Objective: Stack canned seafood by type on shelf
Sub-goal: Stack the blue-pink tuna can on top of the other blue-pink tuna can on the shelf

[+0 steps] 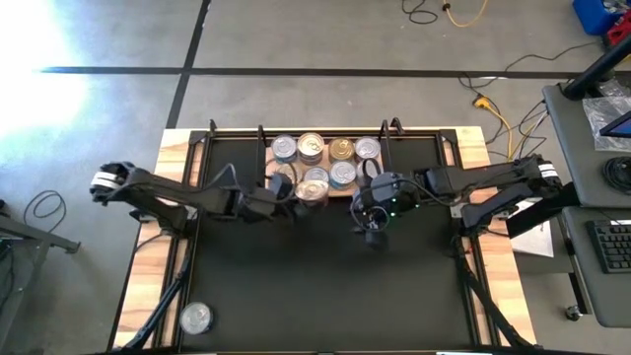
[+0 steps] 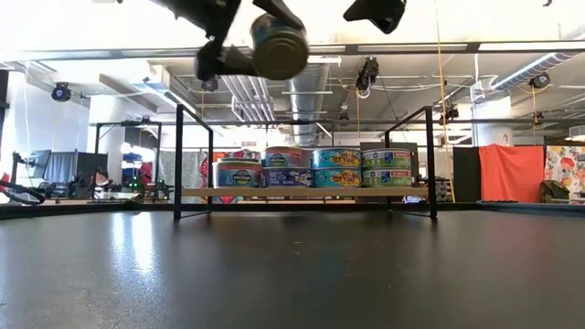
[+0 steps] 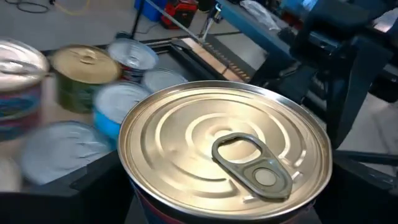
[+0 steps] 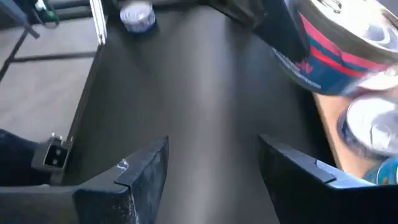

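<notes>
High view: left gripper (image 1: 279, 197) clamps a gold-lidded tin (image 3: 224, 152), held aloft at the shelf's (image 1: 286, 169) front edge; right gripper (image 4: 211, 165) hangs parted, empty, just beside. One stray tin (image 1: 195, 317) sits near the bench (image 1: 325, 286) corner.

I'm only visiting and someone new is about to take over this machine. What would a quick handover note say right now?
Left gripper: shut on a gold-lidded tin, held in the air at the shelf's front edge.
Right gripper: open, empty, over bare table in front of the shelf's right end.
Done: most tins are stacked on the shelf.
Left: place the held tin, then fetch the lone tin at the table's near-left corner.
</notes>
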`<state>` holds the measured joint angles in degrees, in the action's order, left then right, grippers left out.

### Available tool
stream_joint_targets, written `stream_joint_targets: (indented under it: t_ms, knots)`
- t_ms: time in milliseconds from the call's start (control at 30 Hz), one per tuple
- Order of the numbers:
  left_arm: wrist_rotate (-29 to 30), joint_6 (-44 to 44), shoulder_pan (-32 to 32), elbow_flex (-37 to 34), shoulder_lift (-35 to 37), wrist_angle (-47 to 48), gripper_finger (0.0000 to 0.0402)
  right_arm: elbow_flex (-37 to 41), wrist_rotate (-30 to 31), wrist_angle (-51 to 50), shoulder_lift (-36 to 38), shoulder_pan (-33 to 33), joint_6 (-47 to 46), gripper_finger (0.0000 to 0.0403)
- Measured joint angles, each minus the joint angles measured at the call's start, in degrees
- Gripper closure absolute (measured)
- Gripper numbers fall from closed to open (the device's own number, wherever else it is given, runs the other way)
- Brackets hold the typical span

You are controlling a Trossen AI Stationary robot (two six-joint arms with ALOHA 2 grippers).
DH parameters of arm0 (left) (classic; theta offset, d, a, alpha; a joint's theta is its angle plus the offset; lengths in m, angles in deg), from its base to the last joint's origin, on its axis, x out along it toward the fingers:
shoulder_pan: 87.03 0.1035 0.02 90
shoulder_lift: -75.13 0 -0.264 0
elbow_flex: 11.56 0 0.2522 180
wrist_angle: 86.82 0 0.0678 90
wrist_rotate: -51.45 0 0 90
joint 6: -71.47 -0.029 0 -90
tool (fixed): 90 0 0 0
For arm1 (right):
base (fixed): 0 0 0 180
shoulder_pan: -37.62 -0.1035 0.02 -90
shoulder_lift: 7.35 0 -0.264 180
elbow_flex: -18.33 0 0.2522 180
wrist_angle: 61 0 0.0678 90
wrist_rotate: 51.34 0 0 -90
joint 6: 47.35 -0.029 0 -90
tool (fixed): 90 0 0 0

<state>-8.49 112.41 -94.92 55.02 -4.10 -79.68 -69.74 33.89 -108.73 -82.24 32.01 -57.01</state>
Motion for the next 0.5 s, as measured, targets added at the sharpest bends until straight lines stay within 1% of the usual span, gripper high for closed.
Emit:
stream_joint_targets:
  t_ms: [167, 333, 400, 500]
  knots:
    - [0.3, -3.3, 2.8, 0.0, 5.3, 9.4, 0.0027, 0.0, 0.0, 3.2, -0.1, 2.1, 1.8, 0.0182]
    - [0.3, -4.5, 5.1, 0.0, 6.3, 17.4, 0.0027, 0.1, -0.1, 6.9, -1.6, 4.8, 3.4, 0.0210]
    - [-1.8, -6.6, 6.2, -0.1, 6.4, 19.3, 0.0027, 0.3, -0.2, 7.3, -2.7, 5.6, 3.2, 0.0225]
    - [-8.8, -11.6, 8.8, 0.0, 6.4, 19.2, 0.0027, 0.2, -0.2, 9.5, -4.3, 6.1, 2.8, 0.0247]
